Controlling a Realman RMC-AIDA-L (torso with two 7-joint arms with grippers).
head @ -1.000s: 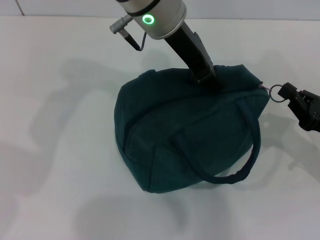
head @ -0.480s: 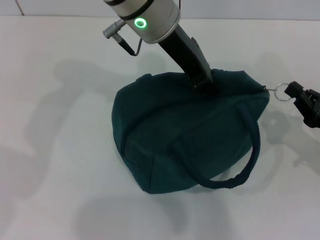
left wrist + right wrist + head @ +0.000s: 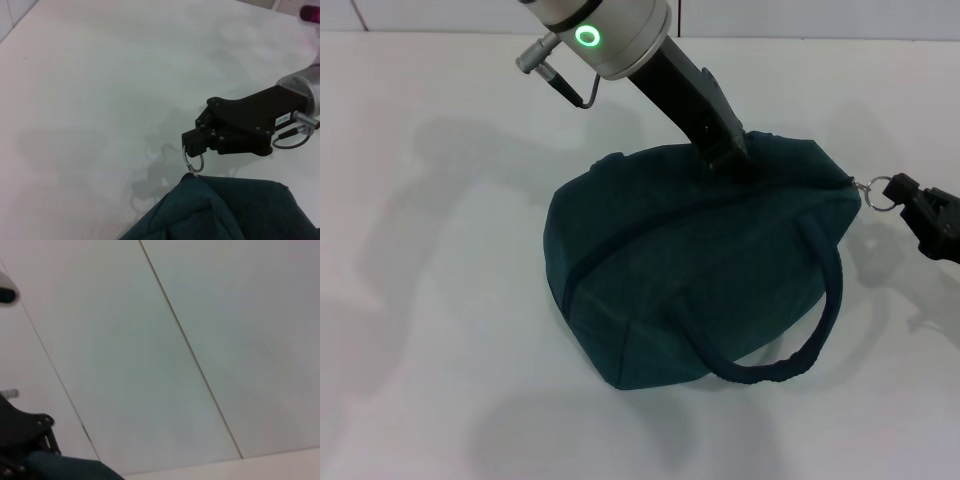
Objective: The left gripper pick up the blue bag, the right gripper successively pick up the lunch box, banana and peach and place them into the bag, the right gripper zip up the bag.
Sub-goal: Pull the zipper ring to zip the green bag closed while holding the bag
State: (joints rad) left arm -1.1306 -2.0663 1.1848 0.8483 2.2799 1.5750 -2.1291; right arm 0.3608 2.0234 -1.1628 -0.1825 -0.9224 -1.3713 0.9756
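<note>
We have the blue bag (image 3: 700, 270) sitting on the white bench (image 3: 430, 300), its zip line looking closed along the top and one loop handle (image 3: 815, 330) hanging down the near side. Our left gripper (image 3: 728, 158) is pressed into the top fabric at the far edge of the bag; its fingers are clamped on cloth. Our right gripper (image 3: 192, 144) is at the bag's right end, fingers closed on the metal pull ring (image 3: 194, 161), which the left wrist view shows hanging from the fingertips down to the corner of the bag. We judge the zipping to be at or near its end. To finish well, we would keep the pull in line with the zip track, hold the bag steady with the left arm so the fabric does not bunch, and let go only once the slider is seated. The bench around the bag is plain and matte, with a pale wall behind it.
</note>
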